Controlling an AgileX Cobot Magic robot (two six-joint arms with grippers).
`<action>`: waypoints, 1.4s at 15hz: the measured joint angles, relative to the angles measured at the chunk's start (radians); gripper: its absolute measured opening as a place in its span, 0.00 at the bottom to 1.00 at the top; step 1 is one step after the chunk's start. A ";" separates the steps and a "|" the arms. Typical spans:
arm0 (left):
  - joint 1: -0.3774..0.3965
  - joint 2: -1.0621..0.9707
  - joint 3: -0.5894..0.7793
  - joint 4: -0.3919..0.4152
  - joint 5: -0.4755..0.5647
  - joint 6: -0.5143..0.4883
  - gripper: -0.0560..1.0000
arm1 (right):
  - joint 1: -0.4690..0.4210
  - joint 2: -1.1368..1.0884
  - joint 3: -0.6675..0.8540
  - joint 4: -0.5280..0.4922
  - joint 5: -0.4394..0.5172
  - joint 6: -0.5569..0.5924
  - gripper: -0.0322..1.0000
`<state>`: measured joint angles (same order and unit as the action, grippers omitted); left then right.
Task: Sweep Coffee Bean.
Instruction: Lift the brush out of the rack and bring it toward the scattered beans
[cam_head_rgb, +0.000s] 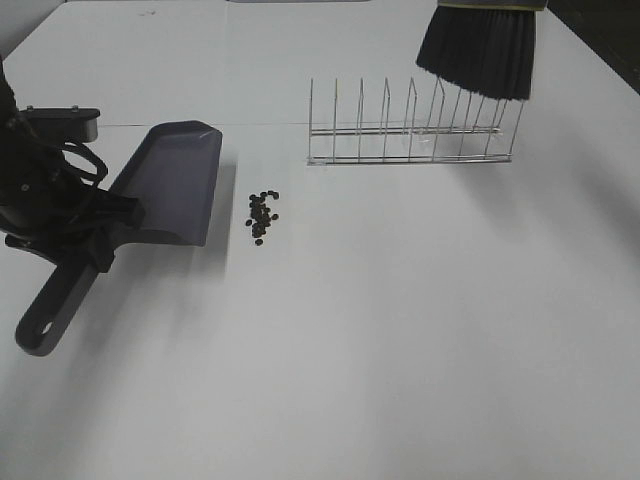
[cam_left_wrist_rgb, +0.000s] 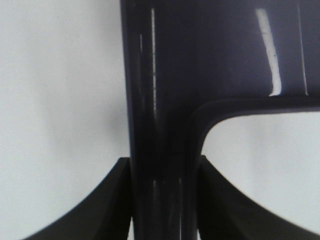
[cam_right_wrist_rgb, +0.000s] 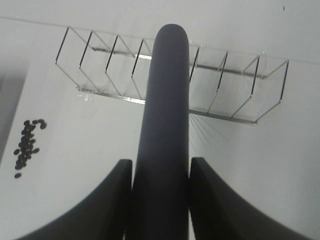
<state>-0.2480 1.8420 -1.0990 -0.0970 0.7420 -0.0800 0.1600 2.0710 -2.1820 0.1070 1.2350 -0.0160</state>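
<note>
The coffee beans (cam_head_rgb: 262, 217) lie in a small loose cluster on the white table, just right of the grey-purple dustpan (cam_head_rgb: 170, 185); they also show in the right wrist view (cam_right_wrist_rgb: 27, 147). My left gripper (cam_head_rgb: 100, 235) is shut on the dustpan's handle (cam_left_wrist_rgb: 160, 75), with the pan's open edge facing the beans. My right gripper (cam_right_wrist_rgb: 161, 167) is shut on the dark handle of a brush (cam_right_wrist_rgb: 167, 100). The brush's black bristles (cam_head_rgb: 478, 50) hang at the far right, above the rack. The right gripper itself is out of the high view.
A wire dish rack (cam_head_rgb: 410, 125) with several upright dividers stands behind and to the right of the beans; it also shows in the right wrist view (cam_right_wrist_rgb: 225, 116). The white table (cam_head_rgb: 400, 350) stretches toward the front.
</note>
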 joint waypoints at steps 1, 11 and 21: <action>0.000 0.000 0.000 0.000 -0.016 0.000 0.38 | 0.001 -0.059 0.120 0.021 -0.001 -0.008 0.32; 0.000 0.000 0.000 0.001 -0.024 0.000 0.38 | 0.025 -0.104 0.292 -0.014 -0.069 -0.043 0.32; -0.004 0.000 0.022 0.229 0.082 -0.190 0.38 | 0.025 -0.135 0.405 0.024 -0.072 -0.061 0.32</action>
<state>-0.2520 1.8420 -1.0770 0.1320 0.8240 -0.2700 0.1850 1.9360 -1.7770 0.1310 1.1630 -0.0770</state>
